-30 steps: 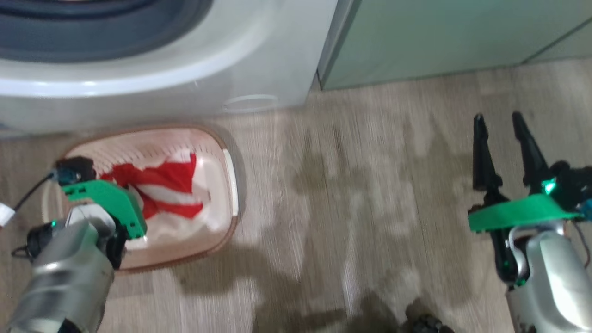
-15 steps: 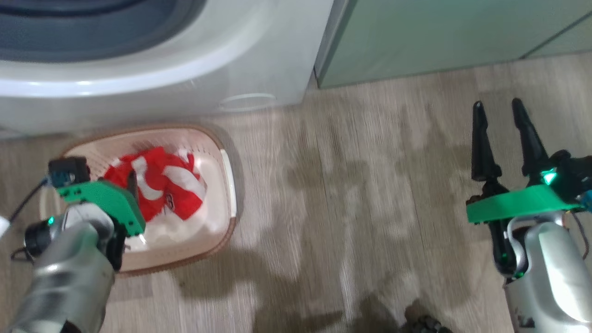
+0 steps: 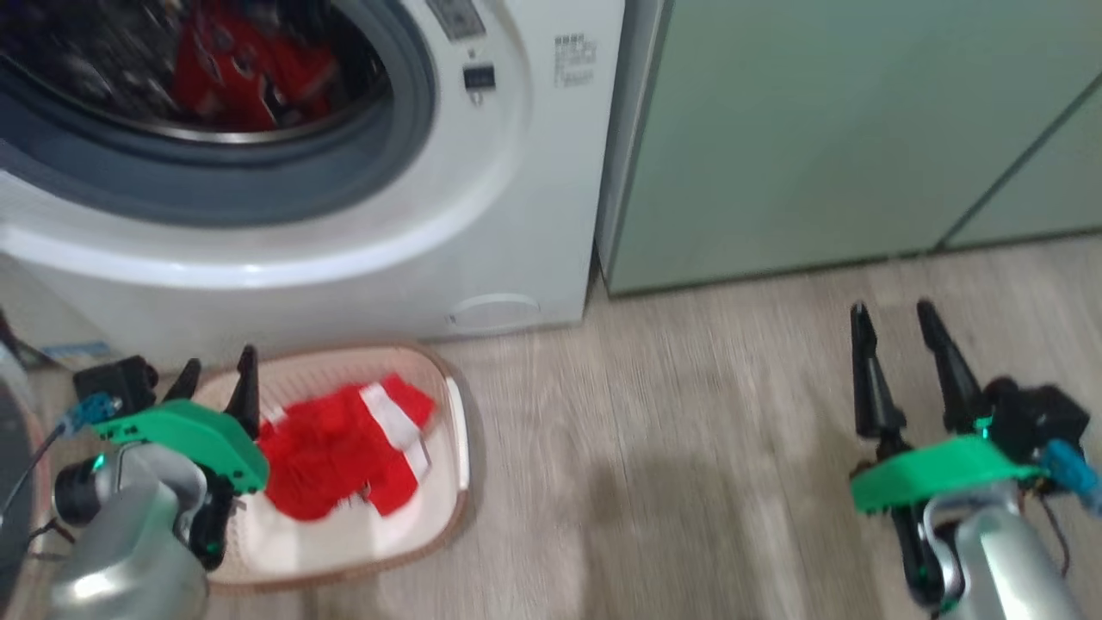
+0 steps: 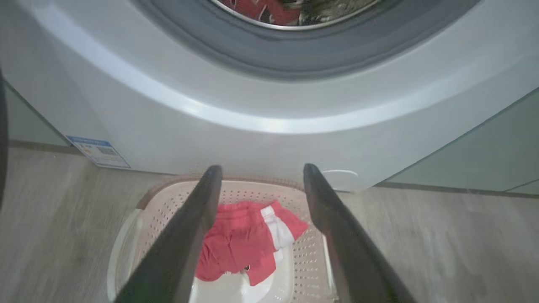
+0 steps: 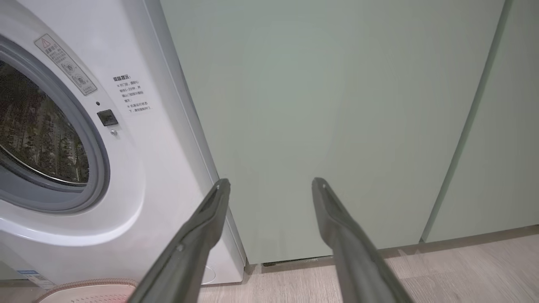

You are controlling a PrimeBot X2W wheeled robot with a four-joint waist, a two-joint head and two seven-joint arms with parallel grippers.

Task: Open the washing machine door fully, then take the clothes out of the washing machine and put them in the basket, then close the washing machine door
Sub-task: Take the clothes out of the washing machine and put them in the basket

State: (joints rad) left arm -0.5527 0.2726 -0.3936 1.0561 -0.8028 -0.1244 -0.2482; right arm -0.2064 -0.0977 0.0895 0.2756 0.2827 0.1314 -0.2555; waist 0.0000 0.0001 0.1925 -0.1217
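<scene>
The washing machine stands open, with red clothes lying in its steel drum. The dark rim of the washing machine door shows at the far left edge. On the floor in front sits the cream basket, and a red garment with a white stripe lies in it. My left gripper hovers open over the basket's left end, holding nothing. In the left wrist view, the left gripper frames the red garment in the basket. My right gripper hangs open and empty over the floor at the right.
Pale-green cabinet doors stand right of the washer, and the right gripper points at them. Wood-look floor stretches between the basket and the right arm. A blue label sits low on the washer's side.
The left gripper opened and let the red garment drop into the basket, then lifted so its fingers point forward and down. The head camera tilted up, bringing the drum into view.
</scene>
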